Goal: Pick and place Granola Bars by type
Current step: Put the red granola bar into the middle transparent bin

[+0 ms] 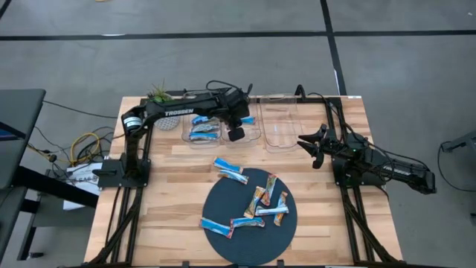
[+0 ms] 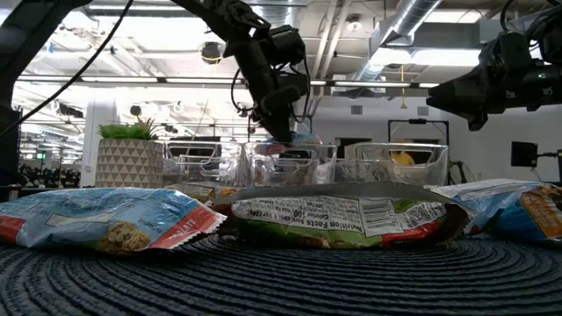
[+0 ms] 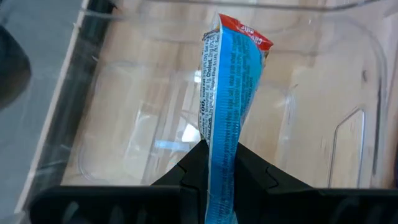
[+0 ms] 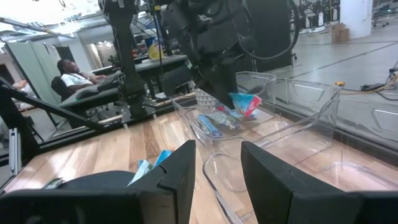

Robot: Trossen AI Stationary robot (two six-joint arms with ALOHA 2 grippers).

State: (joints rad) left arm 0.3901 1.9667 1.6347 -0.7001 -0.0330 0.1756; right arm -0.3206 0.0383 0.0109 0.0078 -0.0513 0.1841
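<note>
Three clear bins [image 1: 223, 126] upper centre; left gripper [image 3: 219, 163] fingers pinching blue granola bar [image 3: 230, 93] above them. Remaining bars [image 1: 253, 202] on dark mat [image 1: 223, 208], lower centre. Right gripper [image 4: 216, 163] fingers spread, centre right, empty.

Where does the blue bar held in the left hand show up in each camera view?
High view: blue end just right of the left hand, over the clear bins.
Low view: only a blue tip below that hand, above the bins.
Left wrist view: centre, blue bar pinched between the fingers.
Right wrist view: upper centre.
Shared landmark: the clear bins.
</note>
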